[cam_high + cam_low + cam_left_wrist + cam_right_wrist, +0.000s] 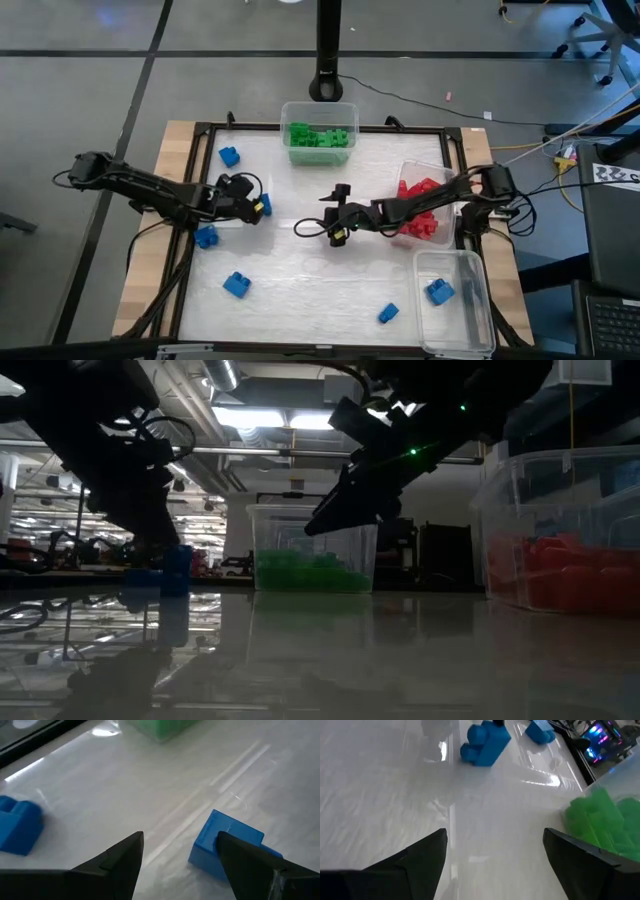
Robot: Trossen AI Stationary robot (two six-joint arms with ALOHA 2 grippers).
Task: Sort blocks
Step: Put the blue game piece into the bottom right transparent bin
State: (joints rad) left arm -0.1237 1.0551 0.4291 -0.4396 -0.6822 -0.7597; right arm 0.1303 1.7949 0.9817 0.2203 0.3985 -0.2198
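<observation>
Blocks (237, 285) scattered over white table (300, 300): blue ones loose at left, near and far, one more at the front edge right of centre. Judged light, rigid, hard-edged and a little slick; best pinched across two flat opposite sides, clear of the studs. Left gripper (258, 205) low at table's left, fingers spread and empty, blue block (227, 845) just beside one finger (250, 865), not yet held. Right gripper (338, 215) near table centre, raised off the surface, fingers apart, nothing between them. Green tub (319, 132) at the far edge filled with green blocks. Red tub (425, 205) at right loaded with red. Near-right tub (470, 300) holding a single blue block.
</observation>
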